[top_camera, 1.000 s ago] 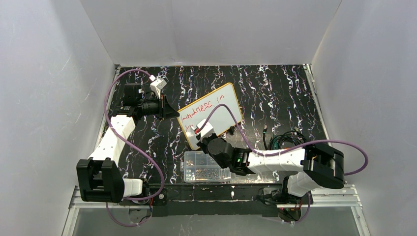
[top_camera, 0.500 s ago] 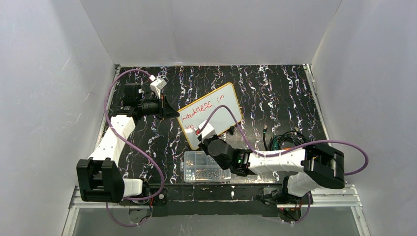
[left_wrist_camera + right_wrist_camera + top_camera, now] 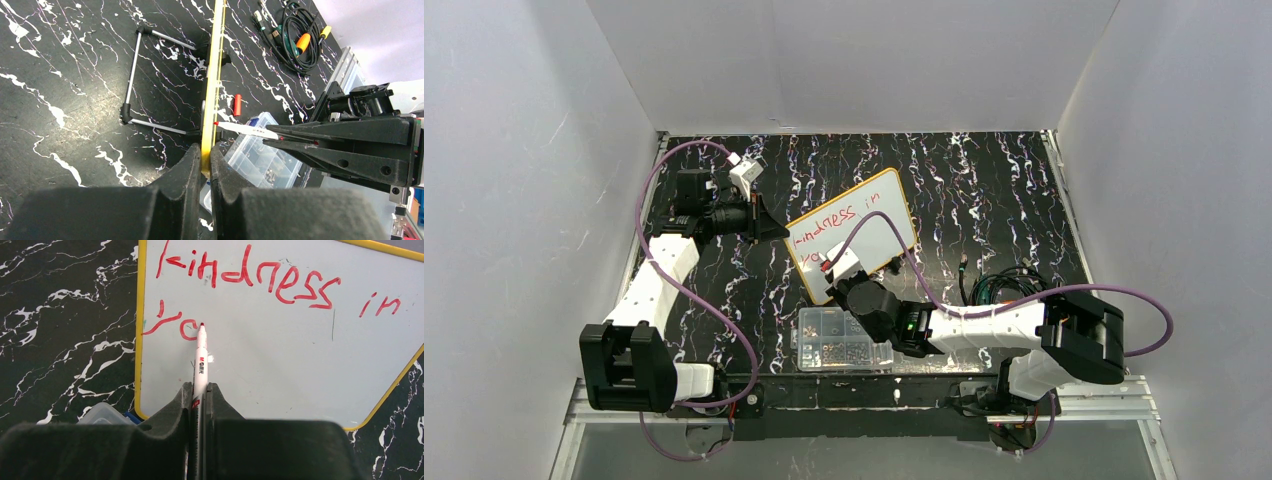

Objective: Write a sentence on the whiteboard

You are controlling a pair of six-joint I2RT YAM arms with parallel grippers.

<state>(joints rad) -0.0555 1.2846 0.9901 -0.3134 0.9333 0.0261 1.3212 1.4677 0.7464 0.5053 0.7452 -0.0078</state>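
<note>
The whiteboard [image 3: 869, 222] with a yellow rim stands tilted on its stand at mid table. Red text on it reads "kindness in" [image 3: 275, 282] with "yo" [image 3: 172, 322] begun below. My left gripper [image 3: 205, 160] is shut on the whiteboard's yellow edge [image 3: 212, 90], seen edge-on. My right gripper [image 3: 200, 392] is shut on a white red-tipped marker [image 3: 200, 357]; its tip touches the board at the "o". In the top view the right gripper [image 3: 839, 275] sits at the board's lower left and the left gripper [image 3: 776, 230] at its left edge.
A clear plastic compartment box [image 3: 842, 340] lies near the front, just below the right gripper; it also shows in the left wrist view [image 3: 265, 155]. A coil of cables [image 3: 1004, 285] lies at the right. A red marker cap [image 3: 238, 104] lies in front of the board.
The right gripper with the marker has shifted slightly toward the board's left while writing; the second line has grown. The left arm has not moved.
</note>
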